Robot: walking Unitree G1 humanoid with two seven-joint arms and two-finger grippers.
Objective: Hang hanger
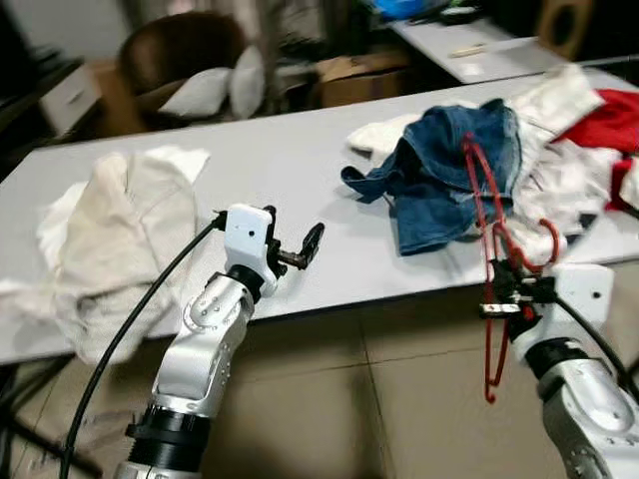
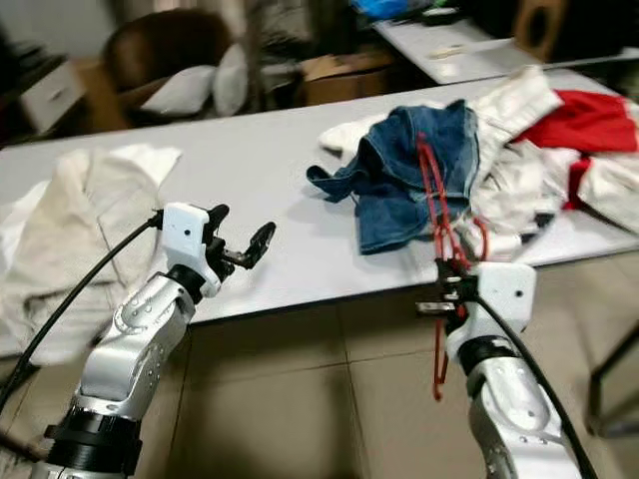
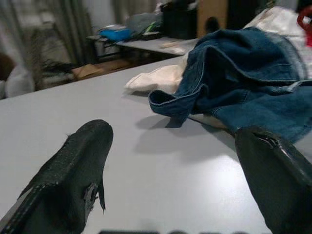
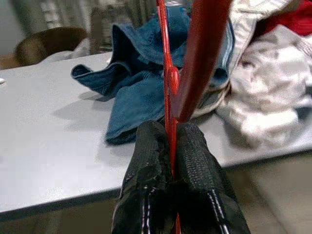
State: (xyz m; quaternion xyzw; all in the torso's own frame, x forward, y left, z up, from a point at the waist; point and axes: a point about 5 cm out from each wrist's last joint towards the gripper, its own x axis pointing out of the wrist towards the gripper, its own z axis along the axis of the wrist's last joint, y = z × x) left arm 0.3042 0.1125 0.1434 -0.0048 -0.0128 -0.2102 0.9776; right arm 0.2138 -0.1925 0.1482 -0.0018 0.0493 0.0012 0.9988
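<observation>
The grey table (image 1: 300, 170) carries a denim garment (image 1: 449, 175), white clothes (image 1: 120, 230) and a red cloth (image 1: 609, 120); tiled floor (image 1: 399, 399) lies below. The right gripper (image 4: 171, 146) is clenched on the red hanger (image 1: 491, 249) at the table's edge; the left gripper (image 1: 300, 249) hovers released.

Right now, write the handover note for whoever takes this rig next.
Right gripper: shut on the red hanger, holding it at the table's near edge; the hanger's upper part lies over the blue denim garment.
Left gripper: open, holding nothing, above the grey table, pointed toward the denim.
Other clothes: cream garment at the table's left end, a white and red pile at its right end.
Done: hanger gripped.
Left: no garment is on the hanger yet, and it is not hung up; no rail can be seen.
</observation>
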